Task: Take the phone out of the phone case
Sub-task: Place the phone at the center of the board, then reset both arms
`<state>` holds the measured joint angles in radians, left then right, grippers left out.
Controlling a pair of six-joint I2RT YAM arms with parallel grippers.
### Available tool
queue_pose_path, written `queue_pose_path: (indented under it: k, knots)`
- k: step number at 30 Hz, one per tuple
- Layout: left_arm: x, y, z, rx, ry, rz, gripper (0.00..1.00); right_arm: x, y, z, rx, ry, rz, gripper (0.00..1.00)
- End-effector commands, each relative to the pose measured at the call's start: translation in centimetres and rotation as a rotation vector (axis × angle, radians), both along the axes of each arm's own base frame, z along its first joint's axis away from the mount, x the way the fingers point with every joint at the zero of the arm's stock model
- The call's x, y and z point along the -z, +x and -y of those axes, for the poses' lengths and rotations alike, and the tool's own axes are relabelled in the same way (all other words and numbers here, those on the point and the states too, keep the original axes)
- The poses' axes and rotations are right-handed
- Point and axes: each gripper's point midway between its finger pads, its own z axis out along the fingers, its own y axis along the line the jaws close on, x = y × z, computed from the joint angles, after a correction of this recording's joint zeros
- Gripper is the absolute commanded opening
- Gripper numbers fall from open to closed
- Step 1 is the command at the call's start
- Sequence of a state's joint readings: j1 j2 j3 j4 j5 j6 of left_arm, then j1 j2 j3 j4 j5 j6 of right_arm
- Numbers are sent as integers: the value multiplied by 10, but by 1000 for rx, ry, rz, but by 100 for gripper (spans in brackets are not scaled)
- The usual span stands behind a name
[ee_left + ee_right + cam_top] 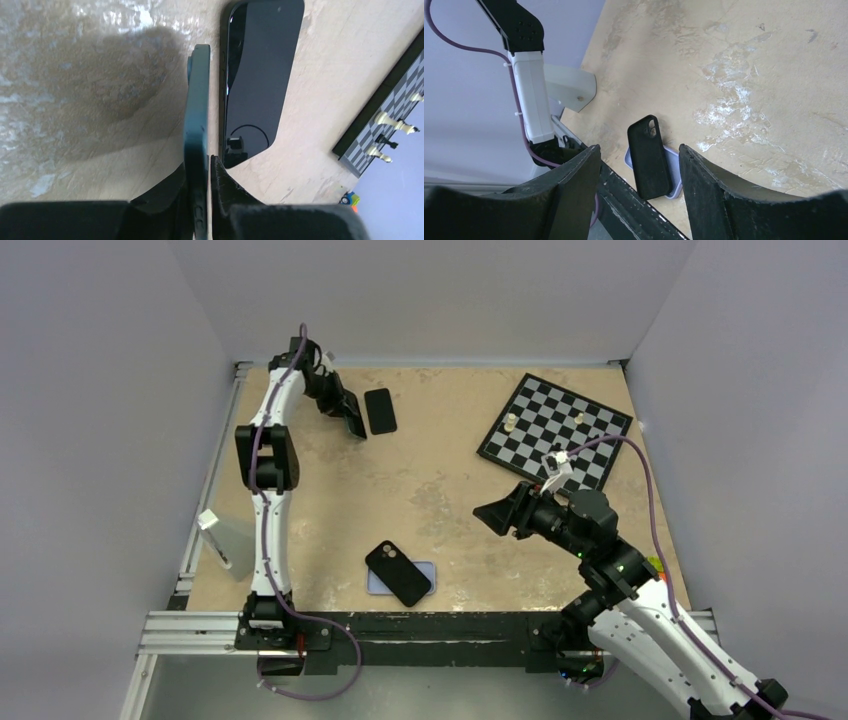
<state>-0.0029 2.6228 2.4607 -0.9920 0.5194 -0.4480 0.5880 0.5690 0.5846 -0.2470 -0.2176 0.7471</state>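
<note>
Black phone case lying across lavender phone case (374,585), hiding contents; chessboard (545,430) upper right; right claw (639,148) wide; left claw (204,167) clamping teal slab (196,100).

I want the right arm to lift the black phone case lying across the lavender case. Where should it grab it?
The black phone case lies flat, camera side up, diagonally on the lavender case, so only its narrow width suits a pinch. Probably take its long edges at mid-length, from straight above, right hand turned to match.
</note>
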Motion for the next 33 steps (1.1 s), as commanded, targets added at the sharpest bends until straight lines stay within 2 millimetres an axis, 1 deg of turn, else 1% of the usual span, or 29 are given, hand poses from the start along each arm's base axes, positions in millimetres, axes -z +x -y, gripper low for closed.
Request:
queue_pose_path:
  k: [1, 3, 4, 8, 11, 12, 13, 14, 16, 17, 18, 20, 21, 23, 24, 26, 27, 28, 30, 32, 33]
  knots:
    - [-22, 25, 1, -8, -21, 112, 24, -14, 7, 0, 30, 45, 42, 62]
    - [-24, 27, 1, -6, -18, 123, 29, -13, 7, -1, 24, 50, 38, 62]
    - [-25, 28, 1, 1, -19, 133, 34, -13, 7, -2, 22, 53, 36, 62]
    - [-30, 27, -5, 17, 29, 154, 46, -13, 7, -3, 17, 61, 36, 61]
    - [-50, 29, -16, 4, 96, 195, 53, -15, 6, -4, 14, 69, 37, 61]
    - [-59, 28, -22, -7, 132, 209, 55, -15, 6, -4, 14, 69, 36, 61]
    - [-69, 27, -29, -21, 174, 228, 60, -15, 6, -3, 14, 66, 37, 61]
    - [-79, 27, -38, -40, 227, 247, 68, -15, 6, -3, 17, 64, 36, 61]
    - [-108, 26, -55, -77, 323, 315, 73, -14, 7, 0, 30, 53, 33, 61]
    - [-128, 26, -65, -106, 373, 357, 75, -12, 7, 2, 41, 42, 27, 61]
    - [-148, 23, -70, -119, 401, 395, 75, -10, 8, 4, 52, 33, 25, 62]
    - [-188, 16, -74, -136, 419, 470, 75, -10, 11, 9, 83, 12, 24, 63]
    - [-214, 9, -71, -140, 409, 517, 75, -9, 13, 13, 106, -6, 24, 63]
    - [-248, -8, -54, -126, 368, 576, 75, -7, 18, 25, 168, -46, 24, 66]
    - [-263, -18, -40, -112, 331, 608, 75, -6, 20, 31, 200, -66, 20, 68]
    - [-287, -43, -3, -65, 243, 677, 77, -5, 26, 50, 302, -110, 21, 71]
    - [-291, -57, 17, -36, 204, 705, 80, -6, 28, 59, 347, -124, 24, 73]
    - [-286, -73, 34, -7, 178, 708, 84, -7, 28, 69, 393, -132, 34, 75]
    - [-298, -109, 68, 60, 130, 741, 88, -15, 27, 86, 470, -136, 58, 80]
    - [-307, -144, 90, 105, 71, 774, 92, -22, 22, 101, 525, -130, 84, 83]
    - [-314, -162, 98, 126, 41, 820, 95, -26, 19, 108, 547, -128, 102, 84]
